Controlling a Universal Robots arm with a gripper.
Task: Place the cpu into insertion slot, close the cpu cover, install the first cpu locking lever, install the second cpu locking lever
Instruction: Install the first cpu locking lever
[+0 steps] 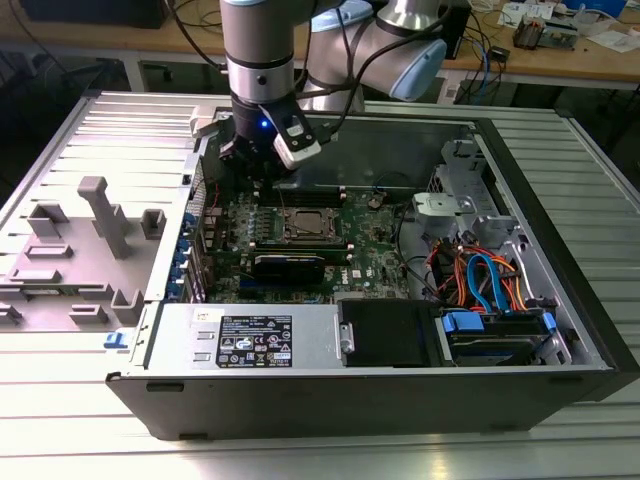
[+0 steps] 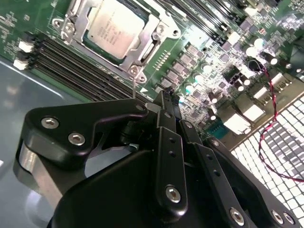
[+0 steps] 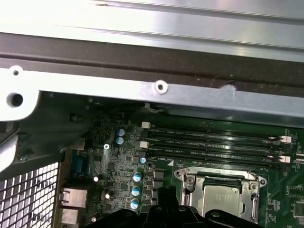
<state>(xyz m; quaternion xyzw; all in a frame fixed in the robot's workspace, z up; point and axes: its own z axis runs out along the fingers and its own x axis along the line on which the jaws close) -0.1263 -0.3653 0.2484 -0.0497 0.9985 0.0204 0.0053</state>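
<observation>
The cpu (image 2: 114,28) lies flat in the insertion slot (image 1: 305,226) on the green motherboard, its silver-grey top facing up. The cpu cover (image 2: 151,45) lies down around it as a silvery frame, and its window shows the chip. In the first wrist view the cpu (image 3: 219,199) and cpu cover (image 3: 221,174) sit just past my fingertips. My gripper (image 2: 164,97) hangs over the board beside the socket, fingers together with nothing between them. In the exterior view the gripper (image 1: 258,178) is to the left of and behind the socket. I cannot make out how the locking levers stand.
Long black memory slots (image 3: 209,142) run between the socket and the case's metal wall (image 3: 142,90). A red and black wire (image 2: 273,95) crosses near a vent grille (image 2: 275,137). The power supply (image 1: 250,340) and coloured cables (image 1: 480,280) occupy the case front and right. Grey fixtures (image 1: 100,215) stand outside.
</observation>
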